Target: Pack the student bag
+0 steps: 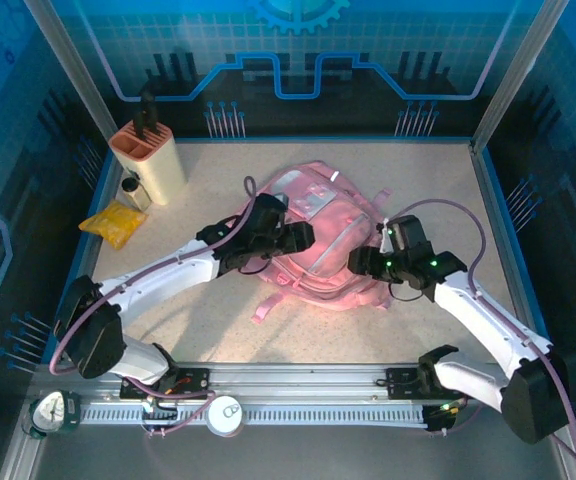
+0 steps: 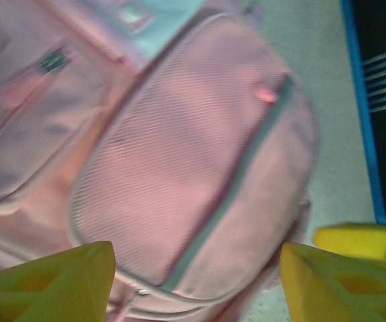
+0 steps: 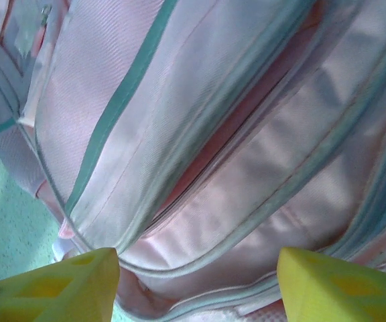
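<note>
The student bag (image 1: 323,235), a soft pink backpack with grey-green zips, lies flat in the middle of the table. My left gripper (image 1: 303,238) hovers over its left side and my right gripper (image 1: 360,262) over its lower right side. In the left wrist view the yellow fingers (image 2: 52,285) stand wide apart above a zipped front pocket of the bag (image 2: 179,154); the left gripper (image 2: 196,288) is open and holds nothing. In the right wrist view the bag (image 3: 213,134) shows a partly open zip slit with pink lining. The right gripper (image 3: 196,285) is open above it.
A peach holder (image 1: 153,160) with dark items stands at the back left, a small bottle (image 1: 133,190) beside it. A yellow packet (image 1: 115,222) lies near the left wall. Blue walls ring the table. A strap (image 1: 265,305) trails from the bag's near edge.
</note>
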Robot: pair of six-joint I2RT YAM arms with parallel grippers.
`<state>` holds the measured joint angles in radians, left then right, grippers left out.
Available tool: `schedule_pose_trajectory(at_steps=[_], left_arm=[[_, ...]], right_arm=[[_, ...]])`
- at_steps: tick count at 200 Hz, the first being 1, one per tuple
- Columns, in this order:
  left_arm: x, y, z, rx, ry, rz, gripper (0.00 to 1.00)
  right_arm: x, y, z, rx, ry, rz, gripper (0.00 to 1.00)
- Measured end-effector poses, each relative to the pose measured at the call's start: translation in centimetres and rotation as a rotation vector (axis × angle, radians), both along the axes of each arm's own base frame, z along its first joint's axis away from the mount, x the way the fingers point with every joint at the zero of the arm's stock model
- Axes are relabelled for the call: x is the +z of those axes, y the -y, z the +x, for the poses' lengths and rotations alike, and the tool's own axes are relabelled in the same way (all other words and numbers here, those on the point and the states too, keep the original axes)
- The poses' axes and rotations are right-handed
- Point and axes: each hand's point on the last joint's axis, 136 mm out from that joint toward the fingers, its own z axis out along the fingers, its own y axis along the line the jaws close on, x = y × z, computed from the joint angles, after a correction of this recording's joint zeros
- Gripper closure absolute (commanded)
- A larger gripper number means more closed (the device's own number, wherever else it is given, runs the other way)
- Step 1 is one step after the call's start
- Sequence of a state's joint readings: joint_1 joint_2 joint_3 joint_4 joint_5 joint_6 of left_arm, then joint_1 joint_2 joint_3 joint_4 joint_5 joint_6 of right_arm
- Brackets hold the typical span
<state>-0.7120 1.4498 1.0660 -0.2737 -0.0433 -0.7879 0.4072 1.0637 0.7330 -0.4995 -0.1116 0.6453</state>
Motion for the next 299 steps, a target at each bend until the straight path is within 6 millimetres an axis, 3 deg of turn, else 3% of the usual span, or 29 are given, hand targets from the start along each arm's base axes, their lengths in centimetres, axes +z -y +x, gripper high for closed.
schedule_pose_trajectory(at_steps=[21,38,82,152,178,191,231,255,299], left_arm=[[-3.5,-1.5,-0.6,0.074,-0.106,-0.024,0.33],[-4.9,-1.8,-0.8,0.120,-0.165,-0.058,0.35],[-5.6,-0.6,0.7,0.194,-0.200,-0.160,0.45],[-7.9,-1.4,0.3,0.280,-0.266,-0.122,0.43],[-8.9,-0.9,-0.2,0.290,-0.288,-0.109,0.52],[-9.2,-0.5,-0.4,0.289,-0.299,-0.107,0.62],[-8.9,0.5,-0.3,0.280,-0.300,-0.116,0.85],[-8.8,0.7,-0.4,0.281,-0.303,-0.125,0.93],[-8.2,1.6,-0.5,0.262,-0.292,-0.137,0.97]], right_arm=[[-0.3,-0.9,-0.9,0.041,-0.008,-0.019,0.35],[-0.5,-1.7,-1.6,0.070,-0.013,-0.028,0.35],[-2.0,-3.0,-3.2,0.110,-0.042,-0.042,0.35],[-2.8,-4.5,-3.3,0.136,-0.049,-0.049,0.37],[-3.4,-5.4,-3.9,0.168,-0.057,-0.067,0.40],[-3.4,-5.8,-4.0,0.174,-0.058,-0.072,0.43],[-3.4,-7.3,-4.5,0.180,-0.054,-0.079,0.52],[-3.7,-8.2,-4.4,0.165,-0.056,-0.092,0.56],[-3.9,-10.6,-3.6,0.135,-0.039,-0.089,0.61]])
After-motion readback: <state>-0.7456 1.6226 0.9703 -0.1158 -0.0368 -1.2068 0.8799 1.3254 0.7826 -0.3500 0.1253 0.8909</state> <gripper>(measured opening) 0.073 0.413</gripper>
